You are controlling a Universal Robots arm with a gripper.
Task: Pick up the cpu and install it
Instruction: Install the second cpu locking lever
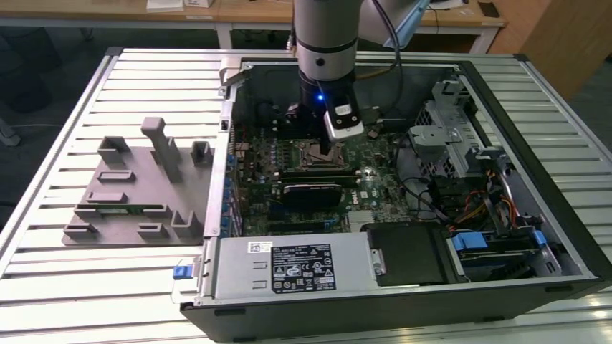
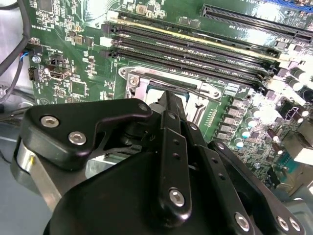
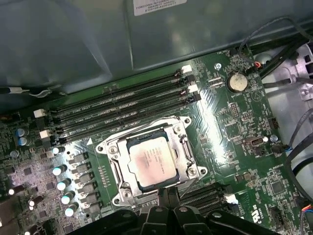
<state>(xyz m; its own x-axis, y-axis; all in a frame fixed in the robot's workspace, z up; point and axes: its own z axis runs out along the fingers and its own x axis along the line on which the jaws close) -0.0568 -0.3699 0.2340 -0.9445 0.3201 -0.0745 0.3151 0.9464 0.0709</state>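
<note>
Gripper (image 1: 330, 152) hung low inside the open computer case (image 1: 535, 93), just above the CPU socket (image 3: 152, 161) on the motherboard (image 3: 234, 132); it was shut and held nothing. I noted the cpu (image 3: 152, 160) lay flat in the socket frame, apparently seated, beside the memory slots (image 3: 122, 105).
</note>
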